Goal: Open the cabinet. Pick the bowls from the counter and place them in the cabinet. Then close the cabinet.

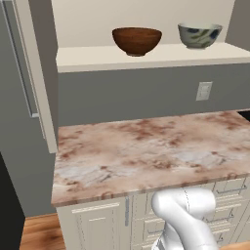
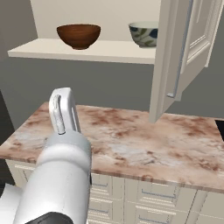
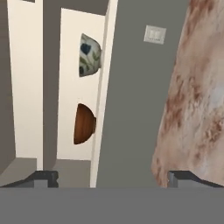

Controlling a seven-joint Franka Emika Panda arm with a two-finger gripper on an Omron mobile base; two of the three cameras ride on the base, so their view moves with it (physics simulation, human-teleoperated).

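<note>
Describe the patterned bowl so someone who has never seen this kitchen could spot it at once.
Look above the marbled counter to the open cabinet with its plain beige shelf. Two bowls stand there side by side, apart from each other. The one meant is the pale grey-green bowl with dark leaf marks outside, on the right in both base views; its neighbour, the wooden bowl, is plain glossy reddish-brown.

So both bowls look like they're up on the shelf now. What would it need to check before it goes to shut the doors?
1. Wooden bowl on the cabinet shelf: ok.
2. Patterned bowl on the shelf: ok.
3. Counter has no bowls left on it: ok.
4. Gripper open and holding nothing: ok.
5. Cabinet doors: left door and right door stand open, not ok yet.
6. Bowls far enough back from the shelf edge: cannot tell.
</note>
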